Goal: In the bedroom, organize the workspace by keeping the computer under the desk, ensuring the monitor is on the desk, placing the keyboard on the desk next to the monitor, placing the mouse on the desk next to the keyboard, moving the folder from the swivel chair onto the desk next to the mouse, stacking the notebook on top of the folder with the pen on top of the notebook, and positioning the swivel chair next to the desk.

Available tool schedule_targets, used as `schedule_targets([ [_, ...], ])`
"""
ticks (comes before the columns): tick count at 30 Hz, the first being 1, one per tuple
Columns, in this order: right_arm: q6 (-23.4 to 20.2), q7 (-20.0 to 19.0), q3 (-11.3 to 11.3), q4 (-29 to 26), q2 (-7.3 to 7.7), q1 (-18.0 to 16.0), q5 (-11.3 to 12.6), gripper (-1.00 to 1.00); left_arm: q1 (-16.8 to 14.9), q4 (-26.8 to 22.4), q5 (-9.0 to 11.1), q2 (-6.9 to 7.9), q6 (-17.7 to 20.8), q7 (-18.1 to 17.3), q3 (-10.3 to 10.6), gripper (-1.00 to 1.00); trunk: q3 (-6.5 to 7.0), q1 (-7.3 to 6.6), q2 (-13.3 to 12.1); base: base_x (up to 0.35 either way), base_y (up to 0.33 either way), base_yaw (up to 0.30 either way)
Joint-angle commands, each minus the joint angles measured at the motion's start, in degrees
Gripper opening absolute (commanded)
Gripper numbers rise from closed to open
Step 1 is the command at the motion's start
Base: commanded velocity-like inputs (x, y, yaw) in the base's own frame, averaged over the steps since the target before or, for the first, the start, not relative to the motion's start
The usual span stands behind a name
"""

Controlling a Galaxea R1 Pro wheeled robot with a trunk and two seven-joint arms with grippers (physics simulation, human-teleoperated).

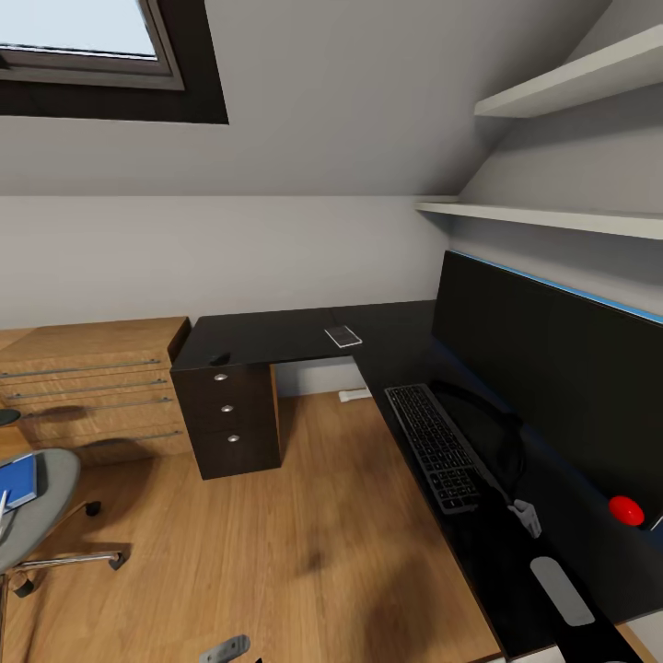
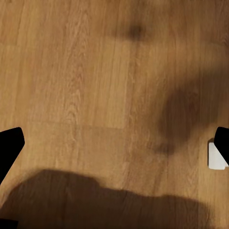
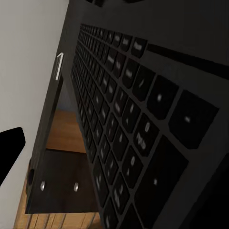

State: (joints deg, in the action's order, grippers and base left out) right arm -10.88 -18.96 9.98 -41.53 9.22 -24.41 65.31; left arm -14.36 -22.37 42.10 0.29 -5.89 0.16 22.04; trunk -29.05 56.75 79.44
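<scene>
A black L-shaped desk (image 1: 276,336) fills the room's corner. The wide black monitor (image 1: 552,368) stands along its right wing, with the black keyboard (image 1: 433,447) lying in front of it. A flat, pale-edged notebook-like thing (image 1: 343,336) lies at the desk's inner corner. At the lower left stands the grey swivel chair (image 1: 41,511) with the blue folder (image 1: 18,481) on its seat. My left gripper (image 2: 114,148) hangs open above the wooden floor. My right gripper (image 3: 114,152) hovers close over the keyboard (image 3: 129,119), open, with one black finger (image 3: 10,148) showing.
A small dark thing (image 1: 219,359) sits on the desk's left wing, above a black drawer unit (image 1: 228,419). A small red rounded thing (image 1: 626,509) lies by the monitor's base. A wooden dresser (image 1: 92,382) stands at left. Wall shelves (image 1: 552,216) hang above the monitor.
</scene>
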Motion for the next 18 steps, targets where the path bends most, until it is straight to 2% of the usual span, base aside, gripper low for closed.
schedule_targets([
  [1,-0.5,0.0,0.2,0.0,0.0,0.0,0.3,1.0,-0.1,0.0,0.5,0.03,-0.3,0.0,0.4,1.0,-0.06,0.0,0.0,-0.005,0.0,0.0],
  [5,-0.5,0.0,0.2,0.0,0.01,0.0,0.3,1.0,-0.1,0.0,0.4,0.05,-0.3,0.0,0.4,1.0,-0.06,0.0,0.0,-0.106,-0.004,0.0],
  [18,-0.5,-0.1,0.2,0.0,-0.01,0.0,0.3,1.0,-0.1,0.0,0.4,0.05,-0.3,0.0,0.4,1.0,-0.06,0.0,0.0,-0.252,-0.069,0.0],
])
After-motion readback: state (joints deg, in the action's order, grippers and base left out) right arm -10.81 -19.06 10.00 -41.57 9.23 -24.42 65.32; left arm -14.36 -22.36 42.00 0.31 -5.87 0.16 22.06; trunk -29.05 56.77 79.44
